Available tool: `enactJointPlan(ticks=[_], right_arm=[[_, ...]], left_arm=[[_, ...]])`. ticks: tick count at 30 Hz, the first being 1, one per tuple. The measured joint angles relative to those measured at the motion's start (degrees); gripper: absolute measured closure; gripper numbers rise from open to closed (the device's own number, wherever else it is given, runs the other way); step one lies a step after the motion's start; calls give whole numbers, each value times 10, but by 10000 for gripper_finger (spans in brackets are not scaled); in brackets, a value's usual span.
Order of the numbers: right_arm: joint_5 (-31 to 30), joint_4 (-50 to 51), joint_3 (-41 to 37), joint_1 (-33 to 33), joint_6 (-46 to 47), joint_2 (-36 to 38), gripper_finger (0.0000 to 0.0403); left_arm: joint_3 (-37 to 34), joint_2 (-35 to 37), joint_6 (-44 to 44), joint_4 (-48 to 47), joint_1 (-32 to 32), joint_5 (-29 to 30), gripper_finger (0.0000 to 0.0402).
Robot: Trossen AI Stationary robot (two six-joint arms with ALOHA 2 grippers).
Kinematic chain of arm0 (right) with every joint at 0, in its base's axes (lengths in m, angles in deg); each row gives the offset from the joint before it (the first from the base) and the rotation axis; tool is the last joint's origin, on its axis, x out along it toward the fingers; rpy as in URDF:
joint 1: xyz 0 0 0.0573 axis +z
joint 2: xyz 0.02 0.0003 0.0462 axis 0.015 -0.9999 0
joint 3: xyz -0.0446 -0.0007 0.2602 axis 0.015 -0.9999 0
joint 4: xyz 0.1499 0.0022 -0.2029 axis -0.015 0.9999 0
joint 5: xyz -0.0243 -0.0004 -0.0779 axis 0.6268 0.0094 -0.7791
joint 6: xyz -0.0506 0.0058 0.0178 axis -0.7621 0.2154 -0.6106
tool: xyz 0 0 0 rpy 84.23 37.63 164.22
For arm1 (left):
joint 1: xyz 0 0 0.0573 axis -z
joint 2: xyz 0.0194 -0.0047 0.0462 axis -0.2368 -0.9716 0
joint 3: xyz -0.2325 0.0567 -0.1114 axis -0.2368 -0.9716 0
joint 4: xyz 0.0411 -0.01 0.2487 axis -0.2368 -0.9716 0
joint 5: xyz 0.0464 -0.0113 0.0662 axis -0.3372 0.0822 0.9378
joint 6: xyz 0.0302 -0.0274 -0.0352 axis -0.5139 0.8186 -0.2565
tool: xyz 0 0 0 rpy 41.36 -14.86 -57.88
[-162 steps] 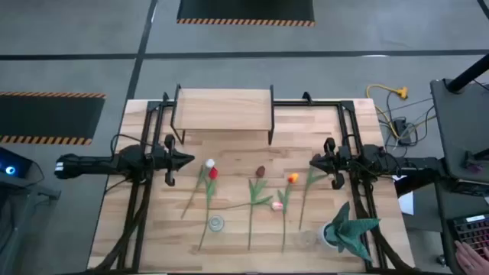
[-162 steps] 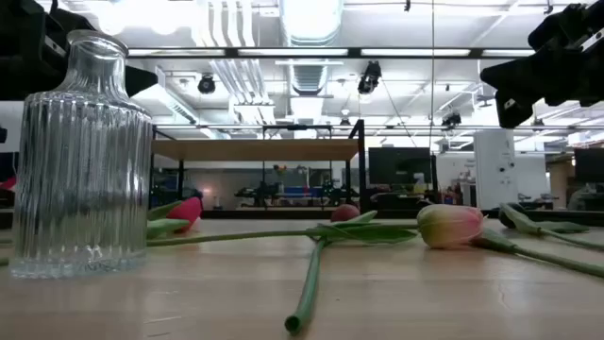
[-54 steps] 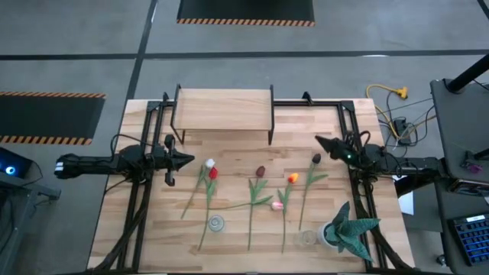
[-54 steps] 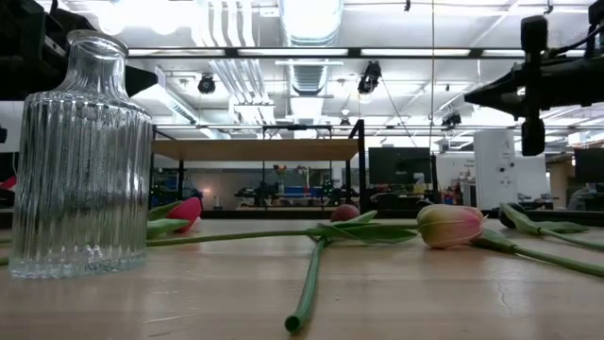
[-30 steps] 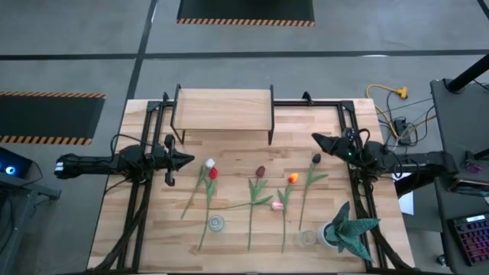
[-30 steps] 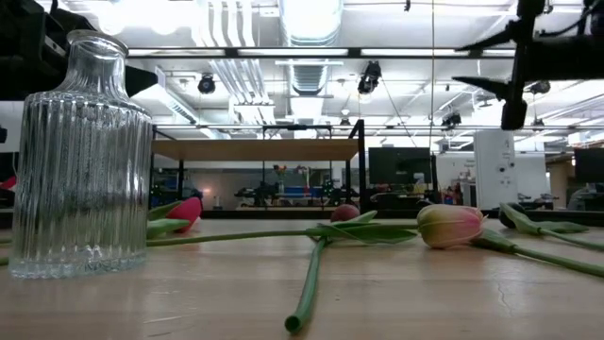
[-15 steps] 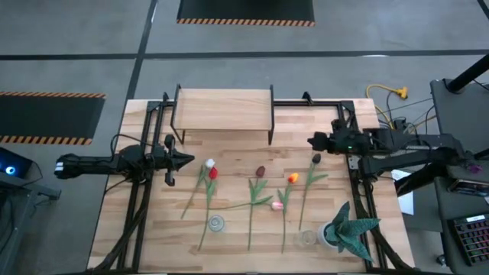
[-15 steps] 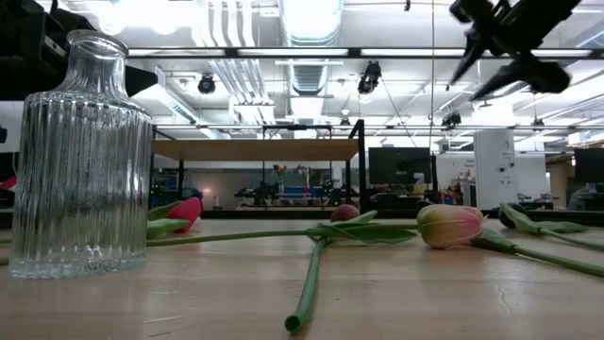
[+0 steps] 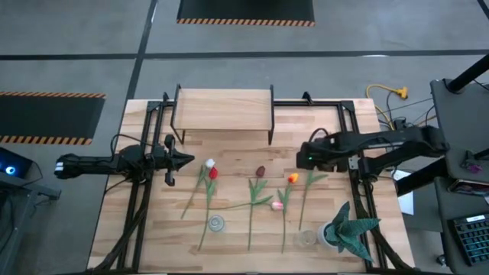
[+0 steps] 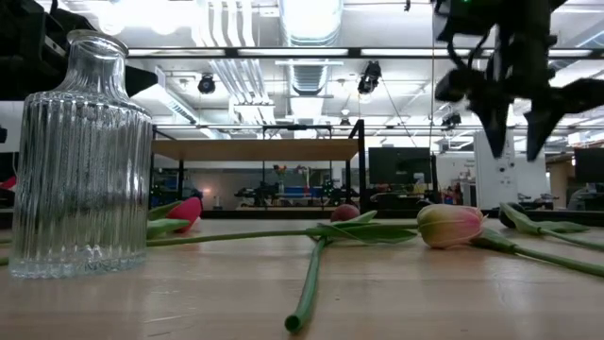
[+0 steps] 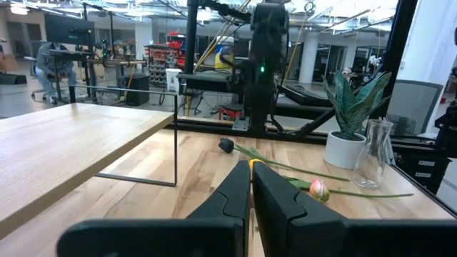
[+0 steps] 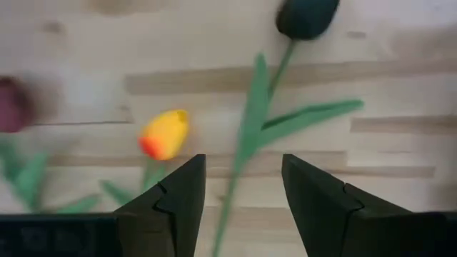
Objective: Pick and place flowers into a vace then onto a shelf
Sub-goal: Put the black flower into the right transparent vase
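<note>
Tulips [image 9: 260, 191] lie loose on table [image 9: 137, 229], near shelf [image 9: 224, 107] – right gripper [image 12: 238, 187] above dark-headed tulip [image 12: 307, 16] stem, fingers apart, grasping nothing – left gripper [image 9: 189, 160] clenched at table's left

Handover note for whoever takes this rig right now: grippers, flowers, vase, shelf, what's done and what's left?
Right gripper: open, empty, pointing down above the dark tulip and its stem.
Left gripper: shut, empty, waiting at table's left.
Flowers: all lying flat mid-table.
Vase: upright, empty.
Shelf: at the far edge, nothing on it.
Done: nothing.
Left: every flower into the vase, then the shelf.
</note>
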Motion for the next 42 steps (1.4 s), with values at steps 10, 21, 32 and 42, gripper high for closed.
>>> enactJointPlan(ticks=[10,21,32,42], right_arm=[[-6,-18,-13,0,-20,-90,227],[-11,-130,-54,0,-12,-144,227],[-15,-135,-67,0,-14,-177,227],[-11,-144,-77,-1,-17,-170,273]], left_arm=[[0,0,0,0,0,0,402],[0,0,0,0,0,0,402],[0,0,0,-2,0,0,402],[0,0,0,-2,0,0,402]])
